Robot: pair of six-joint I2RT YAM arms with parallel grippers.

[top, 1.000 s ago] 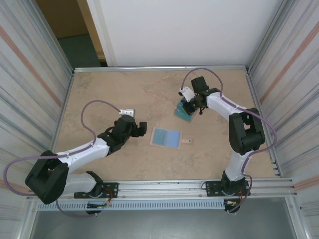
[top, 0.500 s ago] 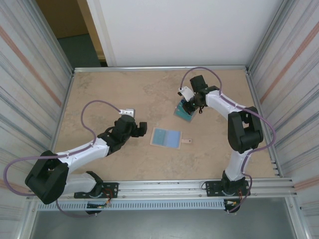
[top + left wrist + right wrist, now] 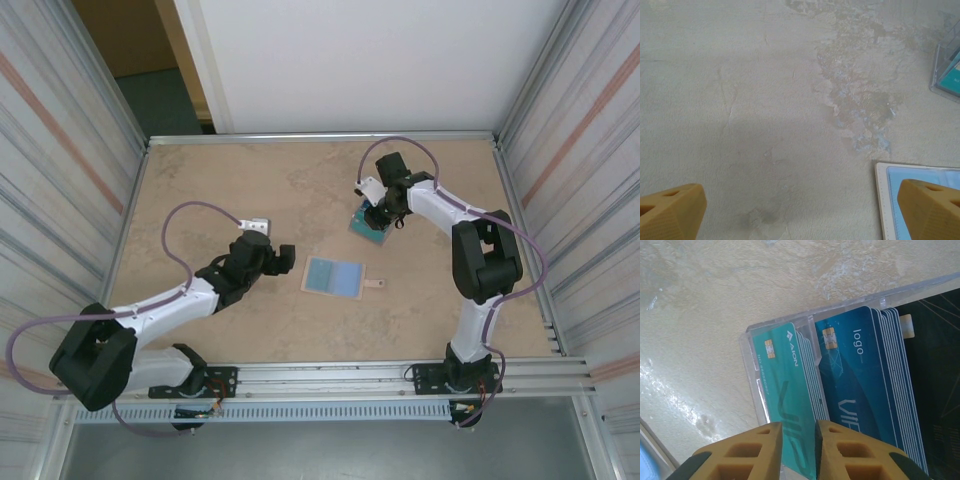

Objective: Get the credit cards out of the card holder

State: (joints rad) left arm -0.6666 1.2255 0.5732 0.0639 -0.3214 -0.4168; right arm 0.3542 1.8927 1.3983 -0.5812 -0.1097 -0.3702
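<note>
credit cards | at right jaws' tips | jaws barely parted

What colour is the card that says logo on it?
The logo card is deep blue with a gold chip, clearest in the right wrist view.

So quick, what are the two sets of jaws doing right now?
Left gripper: jaws wide open, holding nothing.
Right gripper: jaws nearly shut over the teal cards; a grip cannot be told.
</note>
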